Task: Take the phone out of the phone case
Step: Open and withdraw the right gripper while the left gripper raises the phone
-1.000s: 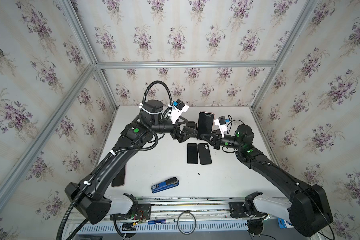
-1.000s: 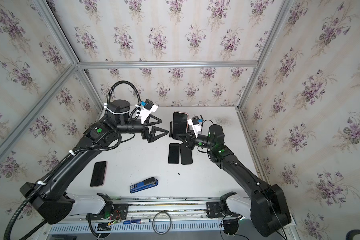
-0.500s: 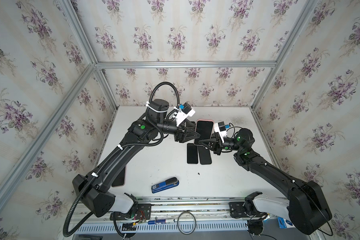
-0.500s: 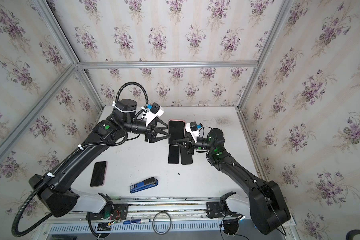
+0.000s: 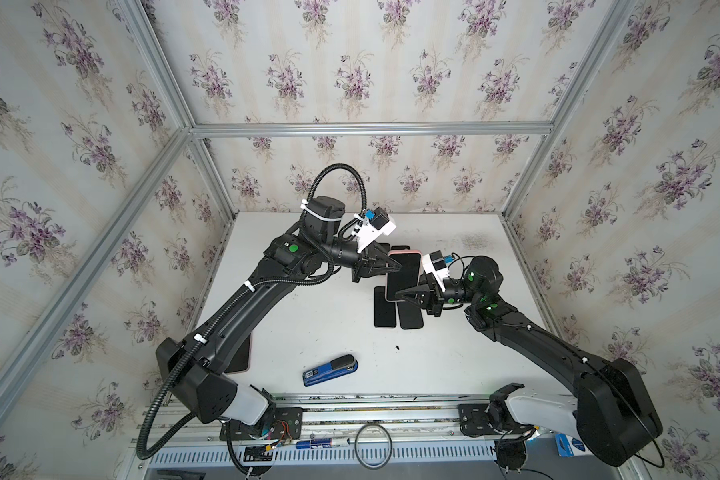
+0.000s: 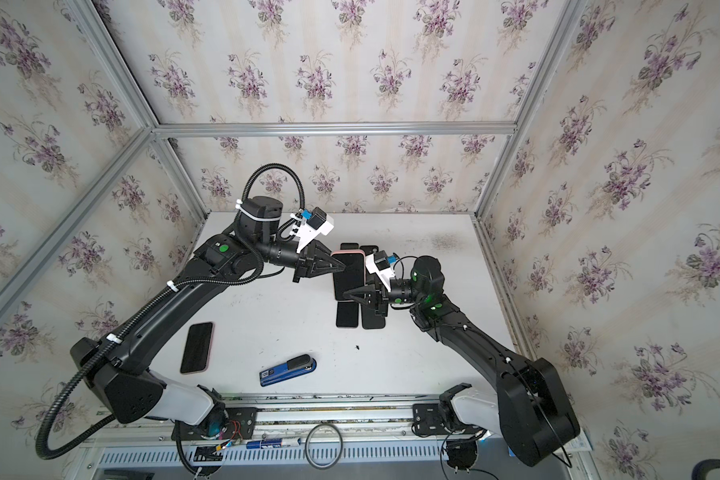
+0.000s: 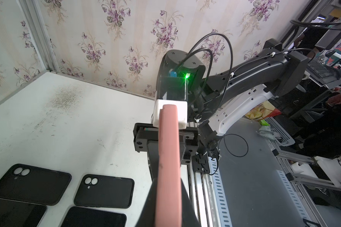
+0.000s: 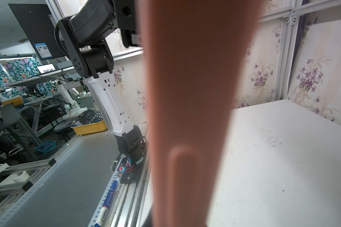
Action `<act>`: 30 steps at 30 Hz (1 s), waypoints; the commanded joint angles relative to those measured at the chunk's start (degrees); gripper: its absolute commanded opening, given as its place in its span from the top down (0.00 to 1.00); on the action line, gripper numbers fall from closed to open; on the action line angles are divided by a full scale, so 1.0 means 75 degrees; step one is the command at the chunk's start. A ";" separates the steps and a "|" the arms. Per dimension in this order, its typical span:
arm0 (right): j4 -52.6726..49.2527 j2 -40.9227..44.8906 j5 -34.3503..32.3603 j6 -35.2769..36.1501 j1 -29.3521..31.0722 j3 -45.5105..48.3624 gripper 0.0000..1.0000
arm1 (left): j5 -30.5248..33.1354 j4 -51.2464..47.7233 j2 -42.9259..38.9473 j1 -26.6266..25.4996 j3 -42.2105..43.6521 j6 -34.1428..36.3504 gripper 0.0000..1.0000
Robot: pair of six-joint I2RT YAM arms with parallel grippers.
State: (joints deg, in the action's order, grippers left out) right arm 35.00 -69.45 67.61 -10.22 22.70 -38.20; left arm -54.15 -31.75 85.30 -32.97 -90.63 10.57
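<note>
A phone [image 5: 405,272] with a dark screen sits in a pink phone case [image 7: 169,157] and is held in the air over the middle of the table, seen in both top views [image 6: 350,274]. My left gripper [image 5: 395,268] is shut on the case's upper left edge; in the left wrist view the black fingers [image 7: 152,204] flank the pink edge. My right gripper [image 5: 400,293] is shut on the case's lower end from the right. The pink case [image 8: 193,94] fills the middle of the right wrist view and hides the right fingertips.
A black phone and an empty black case lie side by side on the table under the held one. Another black phone and another empty black case [image 7: 32,183] [image 7: 104,193] lie behind them. Another pink-cased phone [image 6: 197,347] lies at the left, a blue stapler [image 5: 330,370] at the front.
The left gripper swung right to the phone and closed on the case's edge. The right arm tilted the phone from upright toward flat, moving it a little left.
</note>
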 commanded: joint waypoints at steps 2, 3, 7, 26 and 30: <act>-0.0022 -0.0030 -0.0186 0.0252 0.0032 -0.0193 1.00 | -0.0302 -0.0252 0.0018 -0.0057 -0.0086 -0.0066 0.99; -0.0112 -0.0009 -0.0369 0.0240 0.0040 -0.0190 0.97 | -0.0315 -0.0240 0.0006 -0.0057 -0.0112 -0.0125 1.00; 0.0304 0.0325 -0.1705 -0.0466 0.0025 0.0132 0.44 | 0.0553 -0.0235 -0.0103 -0.0057 -0.0433 -0.0688 1.00; 0.1583 0.1992 -0.4100 -0.6015 0.0032 0.0100 0.27 | 0.3222 0.6173 -0.1477 0.0670 0.1247 -0.9403 1.00; 0.3164 0.1364 -0.3881 -0.6764 0.0087 0.0124 0.32 | 0.3282 0.6463 -0.1494 0.0556 0.1520 -0.9661 1.00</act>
State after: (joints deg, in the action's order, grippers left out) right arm 45.10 -57.76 36.16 -54.28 22.98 -37.36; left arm -29.43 7.29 74.50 -28.42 -79.75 -55.55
